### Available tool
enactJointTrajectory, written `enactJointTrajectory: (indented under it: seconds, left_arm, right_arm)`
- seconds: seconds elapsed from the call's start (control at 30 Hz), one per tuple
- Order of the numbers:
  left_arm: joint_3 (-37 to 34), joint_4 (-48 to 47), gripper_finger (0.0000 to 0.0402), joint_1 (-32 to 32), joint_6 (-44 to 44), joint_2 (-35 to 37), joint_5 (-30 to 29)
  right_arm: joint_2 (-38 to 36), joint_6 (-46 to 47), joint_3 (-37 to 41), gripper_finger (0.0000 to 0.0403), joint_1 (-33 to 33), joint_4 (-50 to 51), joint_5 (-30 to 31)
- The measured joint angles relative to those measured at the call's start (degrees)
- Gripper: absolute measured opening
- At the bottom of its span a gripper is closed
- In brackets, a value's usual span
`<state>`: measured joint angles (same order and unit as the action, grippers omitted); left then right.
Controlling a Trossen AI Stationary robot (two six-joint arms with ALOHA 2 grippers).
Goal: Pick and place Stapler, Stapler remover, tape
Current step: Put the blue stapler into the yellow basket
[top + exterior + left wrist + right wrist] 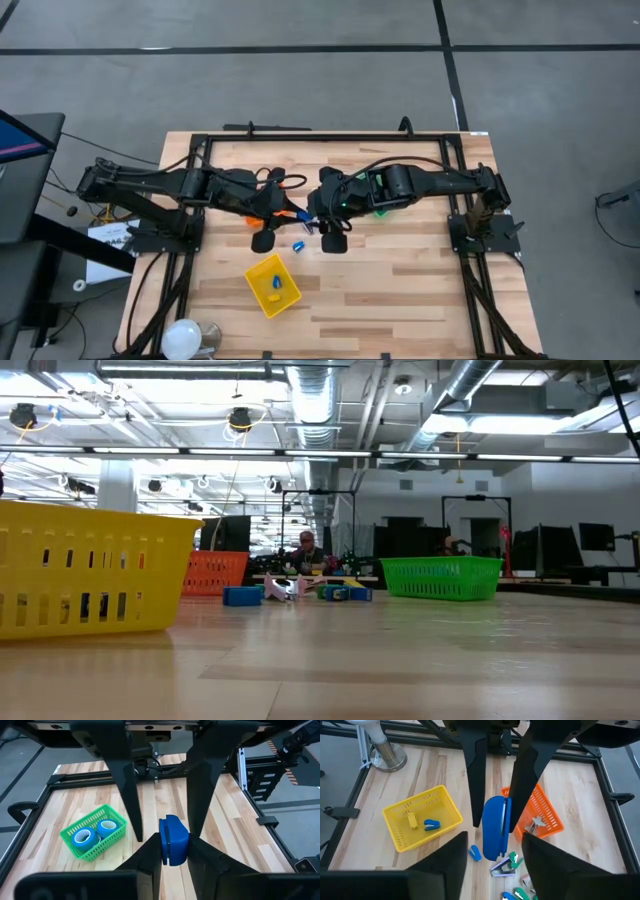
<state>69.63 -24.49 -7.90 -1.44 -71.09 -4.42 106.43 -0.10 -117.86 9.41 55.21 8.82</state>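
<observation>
A yellow basket (420, 815) and an orange basket (542, 812) are seen on the wooden table (570, 785) below the right gripper (497, 822), whose parted fingers flank a blue stapler (494, 832) at mid-table. A green basket (92, 836) holding two tape rolls (95, 832) is seen beyond the left gripper (165, 830), by which the same blue stapler (172, 840) is clasped.
</observation>
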Motion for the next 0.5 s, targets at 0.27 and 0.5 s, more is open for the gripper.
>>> enactJointTrajectory:
  seconds: [0.27, 0.5]
  left_arm:
    - [-0.02, -0.24, 0.0068, 0.00, 0.10, 0.14, 0.01]
    - [-0.02, -0.72, 0.0067, -0.11, 0.21, 0.70, 6.39]
  right_arm:
    - [-2.71, 0.21, 0.04, 0.0211, -0.02, 0.85, 0.05]
    - [-8.24, 2.12, 0.04, 0.0197, -0.04, 1.67, 0.15]
